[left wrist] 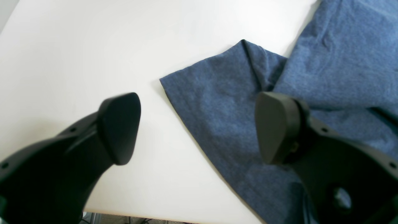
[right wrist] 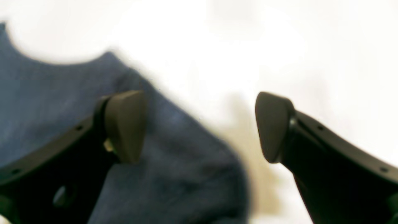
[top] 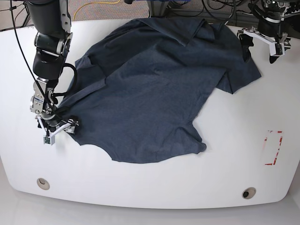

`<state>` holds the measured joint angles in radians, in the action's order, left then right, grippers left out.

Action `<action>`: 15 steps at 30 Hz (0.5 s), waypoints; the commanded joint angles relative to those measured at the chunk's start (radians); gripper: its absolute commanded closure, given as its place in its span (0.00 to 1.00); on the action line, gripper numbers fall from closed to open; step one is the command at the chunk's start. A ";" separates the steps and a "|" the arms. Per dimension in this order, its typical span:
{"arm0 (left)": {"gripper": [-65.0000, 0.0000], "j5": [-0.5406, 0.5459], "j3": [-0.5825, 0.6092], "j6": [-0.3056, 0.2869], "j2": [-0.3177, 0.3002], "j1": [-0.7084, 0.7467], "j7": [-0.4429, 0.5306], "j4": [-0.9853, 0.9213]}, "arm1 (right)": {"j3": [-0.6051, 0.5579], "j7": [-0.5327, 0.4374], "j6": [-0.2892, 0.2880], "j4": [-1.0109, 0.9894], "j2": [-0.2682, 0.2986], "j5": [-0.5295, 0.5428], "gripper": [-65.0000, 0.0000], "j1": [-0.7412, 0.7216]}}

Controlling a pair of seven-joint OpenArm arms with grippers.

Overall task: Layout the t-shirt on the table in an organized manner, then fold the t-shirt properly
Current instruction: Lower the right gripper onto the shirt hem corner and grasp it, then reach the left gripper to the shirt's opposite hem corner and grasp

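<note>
T-shirt (top: pixel 154 89): dark navy, spread rumpled across worktop (top: pixel 150 187) centre toward far edge, folds at top, no print showing. Right gripper (top: pixel 56 130) low at shirt's left corner, jaws released, straddling fabric edge. Left gripper (top: pixel 262 44) near far right corner by shirt edge, jaws released, nothing held. Red rectangle mark (top: pixel 273 148) near right edge. Two grommets (top: pixel 43 183) along near edge. Bare worktop front, right.

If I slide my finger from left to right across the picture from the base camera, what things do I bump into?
Right gripper with open jaws → t-shirt → small red rectangle mark on the table. The left gripper overlaps the shirt's far edge, so I left it out.
</note>
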<state>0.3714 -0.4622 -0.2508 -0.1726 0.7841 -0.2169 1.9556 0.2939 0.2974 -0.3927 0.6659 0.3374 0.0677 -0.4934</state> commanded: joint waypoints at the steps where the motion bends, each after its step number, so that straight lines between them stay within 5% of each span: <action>1: 0.16 0.004 -0.007 0.001 -0.008 0.010 0.026 0.015 | 0.001 -0.004 -0.019 -0.015 0.010 0.010 0.20 -0.046; 15: 0.16 0.005 -0.008 0.001 -0.009 0.008 0.026 0.015 | -0.002 -0.002 -0.053 -0.015 -0.044 0.010 0.20 -0.040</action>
<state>0.3679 -0.4625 -0.2508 -0.1730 0.7837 -0.2165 1.9553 0.2932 0.2871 -0.4244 0.6403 0.2939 0.0723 -0.5140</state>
